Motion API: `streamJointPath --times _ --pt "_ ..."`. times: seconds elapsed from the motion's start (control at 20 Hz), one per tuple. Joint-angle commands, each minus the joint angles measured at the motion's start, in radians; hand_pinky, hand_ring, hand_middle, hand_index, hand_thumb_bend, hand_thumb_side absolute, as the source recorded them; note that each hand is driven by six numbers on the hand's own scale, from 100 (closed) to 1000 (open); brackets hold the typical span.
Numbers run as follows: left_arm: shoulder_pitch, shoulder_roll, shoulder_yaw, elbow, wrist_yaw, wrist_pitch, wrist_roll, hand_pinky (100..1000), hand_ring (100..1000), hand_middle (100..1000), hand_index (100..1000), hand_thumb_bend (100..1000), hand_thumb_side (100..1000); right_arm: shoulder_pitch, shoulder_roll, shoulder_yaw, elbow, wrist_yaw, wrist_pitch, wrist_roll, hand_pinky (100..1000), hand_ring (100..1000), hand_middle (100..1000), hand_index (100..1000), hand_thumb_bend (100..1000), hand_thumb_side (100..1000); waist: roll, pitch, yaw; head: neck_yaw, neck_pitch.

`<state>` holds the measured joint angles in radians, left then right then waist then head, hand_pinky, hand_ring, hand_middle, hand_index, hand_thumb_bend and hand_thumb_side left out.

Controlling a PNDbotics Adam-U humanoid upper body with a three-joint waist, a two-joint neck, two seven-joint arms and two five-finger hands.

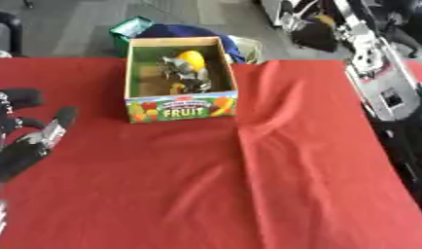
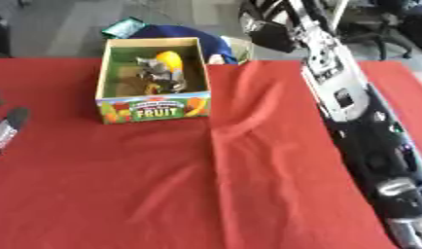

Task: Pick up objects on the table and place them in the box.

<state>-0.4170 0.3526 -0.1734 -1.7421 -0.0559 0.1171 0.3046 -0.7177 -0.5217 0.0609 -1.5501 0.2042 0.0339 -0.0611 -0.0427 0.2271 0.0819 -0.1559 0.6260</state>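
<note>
The cardboard box (image 1: 181, 110) marked FRUIT stands at the far middle of the red cloth (image 1: 206, 185). Inside it lie a yellow fruit-like object (image 1: 191, 59), a grey crumpled thing (image 1: 175, 68) and a small orange-yellow piece (image 1: 176, 88). No loose object shows on the cloth. My left hand (image 1: 23, 141) hovers open at the left edge, fingers up, well apart from the box. My right arm (image 2: 346, 97) stretches along the right side toward the far edge. Its hand (image 2: 267, 30) is a dark shape beyond the table, with a bit of yellow beside it.
A ridge of folded cloth (image 1: 248, 126) runs from the box's right corner toward the front. Behind the table, on the floor, lie a green item (image 1: 133, 26), a blue bag (image 1: 193, 31) and a white thing (image 1: 248, 47). Dark chairs stand at the far right.
</note>
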Motion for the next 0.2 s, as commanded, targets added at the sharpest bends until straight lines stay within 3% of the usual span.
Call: streamJointPath --times 0.05,0.2 --pt "0.002 0.018 0.018 -0.010 0.010 -0.016 0.036 534 734 567 675 655 375 0.059 -0.019 -0.036 -0.127 -0.141 -0.013 -0.053 493 576 640 792 100 329 0.002 -0.026 -0.008 0.021 0.024" --pt "0.017 0.013 0.024 -0.013 0.020 -0.038 0.062 536 731 561 670 648 385 0.157 0.009 -0.054 -0.186 -0.205 -0.030 -0.087 441 560 635 788 100 372 0.002 -0.028 -0.015 0.044 0.051"
